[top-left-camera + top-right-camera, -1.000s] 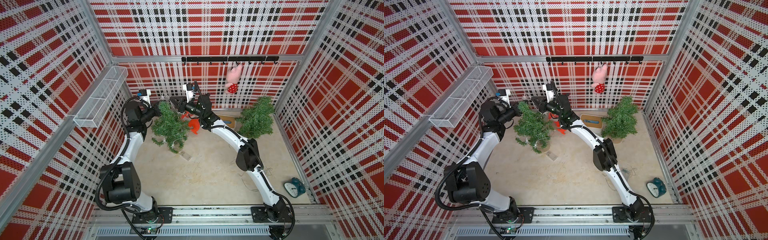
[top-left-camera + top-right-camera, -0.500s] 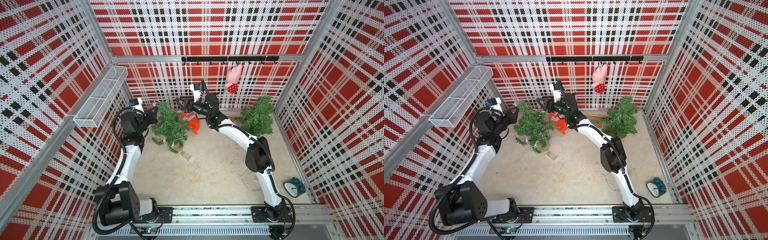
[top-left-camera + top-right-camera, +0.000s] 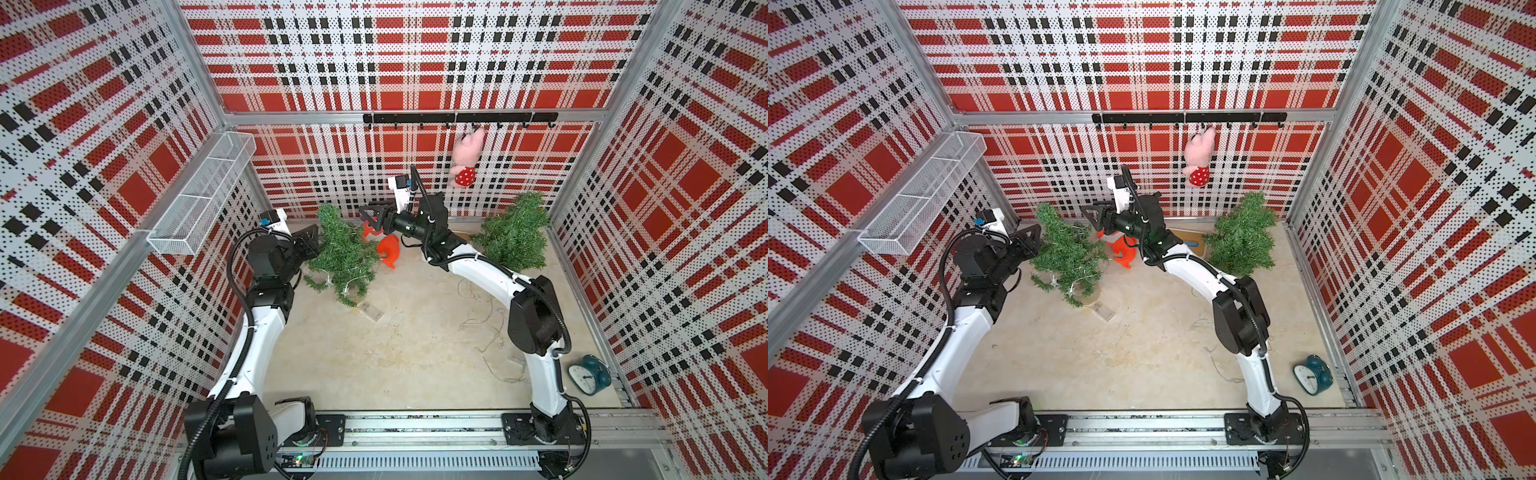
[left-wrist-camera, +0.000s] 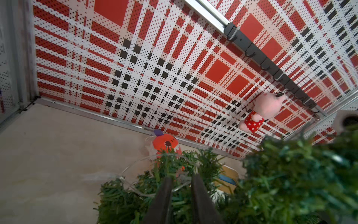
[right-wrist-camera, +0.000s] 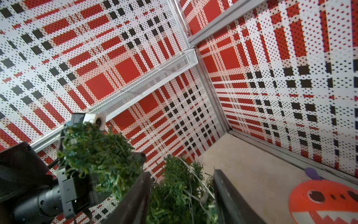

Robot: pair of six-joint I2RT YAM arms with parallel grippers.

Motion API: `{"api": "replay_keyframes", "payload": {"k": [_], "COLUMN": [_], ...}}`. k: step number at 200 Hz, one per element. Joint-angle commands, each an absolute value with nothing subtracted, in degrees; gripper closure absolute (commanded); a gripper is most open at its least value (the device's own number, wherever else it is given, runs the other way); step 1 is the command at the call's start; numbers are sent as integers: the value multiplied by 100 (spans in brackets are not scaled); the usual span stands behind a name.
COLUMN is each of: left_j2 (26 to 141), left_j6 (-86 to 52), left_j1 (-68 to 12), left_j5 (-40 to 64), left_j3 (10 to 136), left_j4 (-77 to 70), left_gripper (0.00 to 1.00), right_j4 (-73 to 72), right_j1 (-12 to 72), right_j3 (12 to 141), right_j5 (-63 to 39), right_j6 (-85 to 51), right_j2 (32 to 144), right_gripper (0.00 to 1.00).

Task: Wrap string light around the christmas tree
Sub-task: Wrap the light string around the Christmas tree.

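String light (image 3: 352, 284) — draped low on the christmas tree (image 3: 340, 249), slack trailing across the counter (image 3: 395, 353) | left tool (image 4: 182, 177) barely parted among branches, right tool (image 5: 182, 172) released wide | strand possibly between left fingers, view blurred | I'd pinch slack, circle higher — gentle tension

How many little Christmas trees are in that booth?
2. The tree with lights stands at the back, left of centre; the bare tree stands near the back right corner. None seems hidden.
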State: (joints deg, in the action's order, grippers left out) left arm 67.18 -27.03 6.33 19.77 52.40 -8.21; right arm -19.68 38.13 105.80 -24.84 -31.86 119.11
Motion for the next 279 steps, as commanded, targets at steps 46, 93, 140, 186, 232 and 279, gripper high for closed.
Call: {"api": "replay_keyframes", "payload": {"k": [46,93,140,186,232,279], "left_j2": [5900,5315,4586,4612,6061,7656], "left_j6": [-2751,-2610,-2303,-2640,-2463,-2202], "left_j1": [668,589,-643,-3518,-6398,-6423], "left_j5": [1486,656,-1160,-3209,-4939,-2933], "left_j3": [5063,5112,5429,5724,6652,6874], "left_j4": [127,1034,2074,2422,2386,1170], "left_gripper": [44,40,40,41,37,33], "right_j4": [-1570,-1082,602,2662,3275,3220], "right_j1": [3753,3685,3683,3481,3072,3016], "right_j3": [9713,8852,8020,7766,7226,6672], "right_j5": [-2100,-1815,-947,281,607,552], "right_j6": [-2750,-2602,-2175,-1976,-2130,-2386], "right_j2": [10881,10286,9240,8340,7232,6639], "right_gripper": [45,45,44,44,43,43]}}
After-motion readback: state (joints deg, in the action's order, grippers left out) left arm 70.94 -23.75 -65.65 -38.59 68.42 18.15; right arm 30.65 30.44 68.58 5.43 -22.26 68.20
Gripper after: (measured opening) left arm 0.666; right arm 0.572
